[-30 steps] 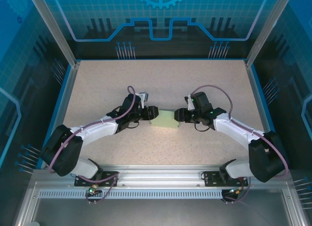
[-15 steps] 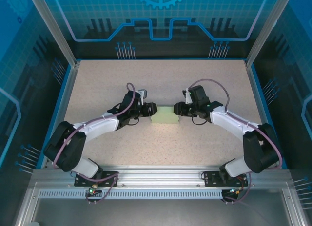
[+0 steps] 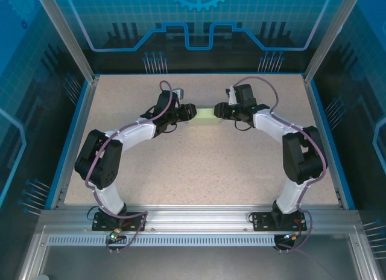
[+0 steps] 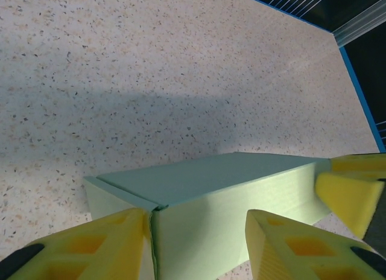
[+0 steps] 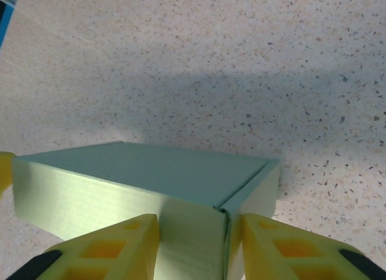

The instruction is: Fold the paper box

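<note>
The box [image 3: 208,113] looks all but finished. It is already a small closed block of pale green card with square sides and a flat top, and it sits directly between the two pincers above the counter [image 3: 199,171]. The left pincer [image 3: 190,111] has its fingers [image 4: 90,247] either side of one end corner, pressed against the card, so I take it as clamped on the box. The right pincer [image 3: 224,111] grips the opposite end the same way, with card filling the gap between its fingers [image 5: 289,250]. What seems left is small: at each end a flap edge stands slightly proud along the corner seam, just ahead of the fingers. I would guess a last squeeze or tuck, then setting it down and letting go. The underside is out of sight, so I cannot say whether the bottom is locked, and any tucked tabs are inside. Whether the box rests on the counter or hangs just above it I cannot tell. The fingers are cut off at the lower edge of each wrist view, and from above the dark wrists crowd both ends.
</note>
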Robot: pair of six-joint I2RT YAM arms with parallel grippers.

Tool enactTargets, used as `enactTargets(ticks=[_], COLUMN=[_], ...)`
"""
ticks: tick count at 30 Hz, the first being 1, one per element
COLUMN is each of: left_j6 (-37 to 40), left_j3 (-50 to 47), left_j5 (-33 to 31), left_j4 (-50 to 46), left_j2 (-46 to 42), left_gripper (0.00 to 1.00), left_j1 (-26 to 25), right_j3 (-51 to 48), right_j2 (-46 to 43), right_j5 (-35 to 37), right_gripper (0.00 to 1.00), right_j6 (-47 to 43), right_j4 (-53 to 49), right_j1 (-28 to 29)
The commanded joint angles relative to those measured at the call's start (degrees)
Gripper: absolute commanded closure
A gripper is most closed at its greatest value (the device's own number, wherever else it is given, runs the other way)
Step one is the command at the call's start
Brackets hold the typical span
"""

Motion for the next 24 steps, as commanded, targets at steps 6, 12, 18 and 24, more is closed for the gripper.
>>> enactTargets(ticks=[6, 12, 18, 24], left_j6=[0.82, -0.16, -1.47, -0.82], left_j3=[-3.04, -8.61, -12.14, -10.12], left_j5=[5.9, 5.62, 5.61, 2.39], left_j4=[3.23, 4.57, 6.87, 7.06], left_j2=[-0.1, -2.76, -2.31, 2.37], left_gripper=[0.52, 0.5, 0.49, 0.43], left_j1=[-1.73, -2.4, -3.03, -2.31], right_j3=[-4.13, -9.52, -12.11, -6.92], right_j2=[-0.9, -4.39, -3.9, 3.04], right_j5=[-8.22, -5.46, -2.69, -0.7], right_gripper=[0.53, 0.49, 0.48, 0.47], right_j6=[-1.01, -0.04, 0.54, -0.5], right_j4=[6.59, 6.83, 6.38, 3.66], right_j1=[1.68, 3.4, 5.03, 4.78])
